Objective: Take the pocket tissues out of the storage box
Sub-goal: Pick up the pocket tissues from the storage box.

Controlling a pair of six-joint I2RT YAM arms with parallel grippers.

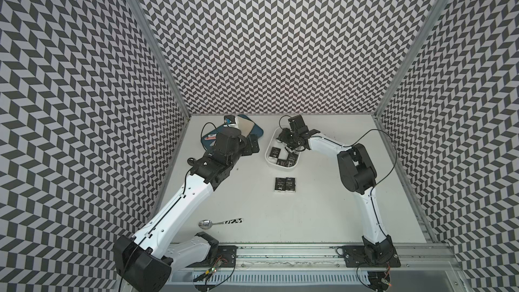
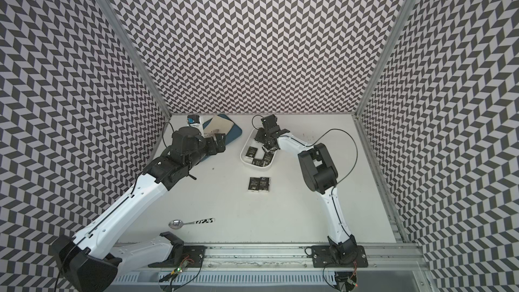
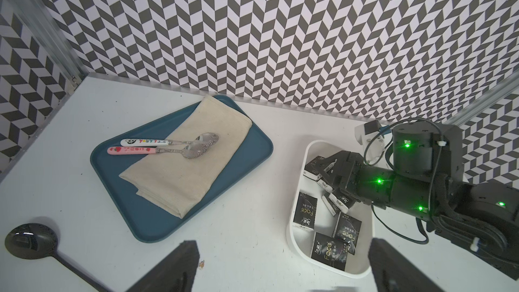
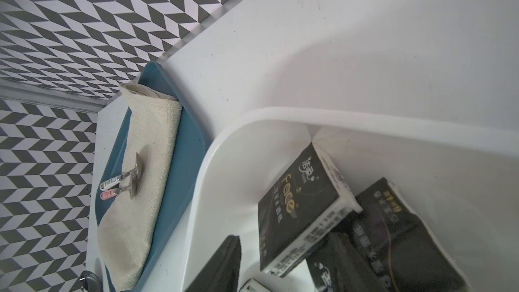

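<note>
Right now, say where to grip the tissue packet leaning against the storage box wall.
From above, probably: pinch the leaning packet at its raised end, across its flat faces. It tilts against the storage box wall, that end free, the lower end crowded by other packets.

The storage box [image 4: 309,115] is smooth white plastic with a soft sheen. The pocket tissues [image 4: 297,206] are wrapped in glossy black film, creased in places and catching the light, with white printed sides. The tray [image 3: 247,158] is smooth matt blue plastic. The cloth [image 3: 191,169] on it is a coarse beige weave with a visible texture. The two spoons [image 3: 207,139] on the cloth have mirror-polished metal bowls and glossy printed handles. The single spoon [image 1: 206,223] on the desk [image 1: 309,214] has a polished metal bowl too. The desk is matt white, faintly scuffed and speckled. The ladle [image 3: 31,241] is glossy black. The walls [image 1: 280,37] carry a flat matt chevron print, framed by dull metal rails [image 1: 153,40].
</note>
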